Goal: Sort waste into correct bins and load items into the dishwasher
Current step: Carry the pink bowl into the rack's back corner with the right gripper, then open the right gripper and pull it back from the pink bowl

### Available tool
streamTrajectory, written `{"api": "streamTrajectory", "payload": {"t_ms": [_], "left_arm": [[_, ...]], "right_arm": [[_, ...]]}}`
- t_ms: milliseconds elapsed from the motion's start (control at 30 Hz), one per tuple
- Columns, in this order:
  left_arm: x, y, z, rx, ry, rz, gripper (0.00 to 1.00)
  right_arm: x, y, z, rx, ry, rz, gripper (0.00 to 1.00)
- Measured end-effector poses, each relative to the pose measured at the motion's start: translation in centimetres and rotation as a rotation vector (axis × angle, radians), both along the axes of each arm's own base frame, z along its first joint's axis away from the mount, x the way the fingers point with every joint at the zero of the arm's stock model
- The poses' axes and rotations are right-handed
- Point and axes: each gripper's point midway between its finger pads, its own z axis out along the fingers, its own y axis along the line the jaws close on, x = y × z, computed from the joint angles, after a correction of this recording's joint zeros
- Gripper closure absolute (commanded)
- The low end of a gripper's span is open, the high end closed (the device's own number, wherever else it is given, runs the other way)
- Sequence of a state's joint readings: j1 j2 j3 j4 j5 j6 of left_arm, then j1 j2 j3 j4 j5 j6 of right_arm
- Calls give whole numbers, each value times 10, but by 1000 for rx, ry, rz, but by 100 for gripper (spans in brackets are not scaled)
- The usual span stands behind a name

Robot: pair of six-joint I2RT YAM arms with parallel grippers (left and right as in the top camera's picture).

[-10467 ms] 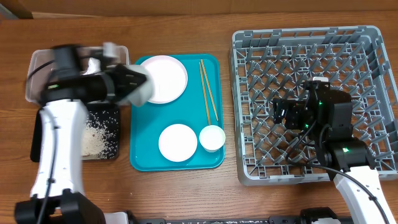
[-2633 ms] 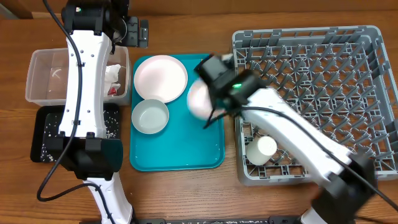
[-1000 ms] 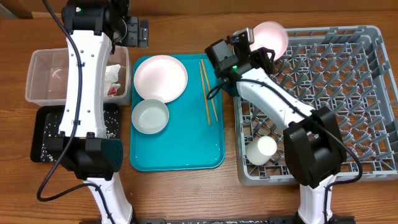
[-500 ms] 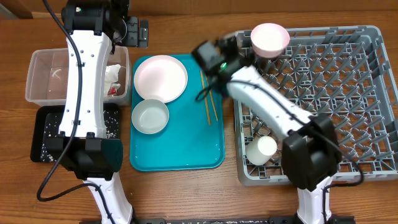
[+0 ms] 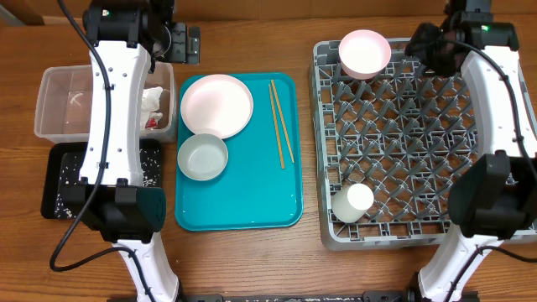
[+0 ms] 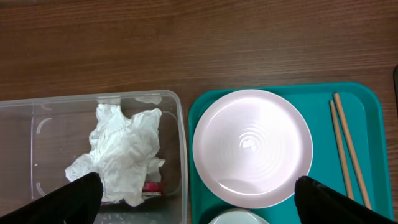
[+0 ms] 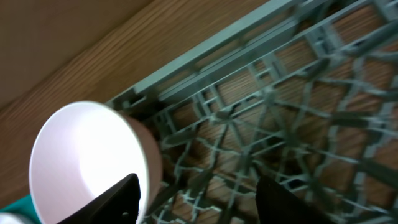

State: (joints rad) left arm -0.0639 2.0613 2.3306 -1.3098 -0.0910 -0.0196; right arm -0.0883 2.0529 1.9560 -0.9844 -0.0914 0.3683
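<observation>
Cup [image 5: 352, 201] in rack [image 5: 321, 126]: overhead only; orientation unclear

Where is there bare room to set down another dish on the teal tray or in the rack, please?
The teal tray is bare along its lower strip, below the tray bowl and chopsticks. The rack is free through its middle and right, beyond the corner bowl and the cup. Crowded: the tray's upper left, plate close to tray bowl.
</observation>
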Motion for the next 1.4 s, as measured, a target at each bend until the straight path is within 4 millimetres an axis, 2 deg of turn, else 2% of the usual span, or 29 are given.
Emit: {"api": "streamTrajectory", "payload": {"t_ms": [233, 400, 633, 800, 1067, 1133, 1233, 1267, 1300, 1400], "left_arm": [[0, 0, 0, 0, 0, 0, 0], [0, 0, 0, 0, 0, 0, 0], [0, 0, 0, 0, 0, 0, 0], [0, 0, 0, 0, 0, 0, 0], [0, 0, 0, 0, 0, 0, 0], [0, 0, 0, 0, 0, 0, 0], [0, 0, 0, 0, 0, 0, 0], [0, 0, 0, 0, 0, 0, 0], [0, 0, 0, 0, 0, 0, 0], [0, 0, 0, 0, 0, 0, 0]], "right_arm": [[15, 41, -17, 71, -11, 98, 39], [17, 56, -17, 84, -24, 126, 55], [17, 63, -44, 81, 31, 139, 67], [15, 63, -59, 70, 68, 131, 96], [8, 50, -62, 1, 101, 93, 96], [2, 41, -53, -65, 103, 62, 96], [-9, 28, -24, -208, 86, 5, 96], [-12, 25, -8, -282, 59, -27, 96], [-16, 27, 16, -378, 11, -54, 96], [-26, 45, 69, -620, -110, -118, 96]]}}
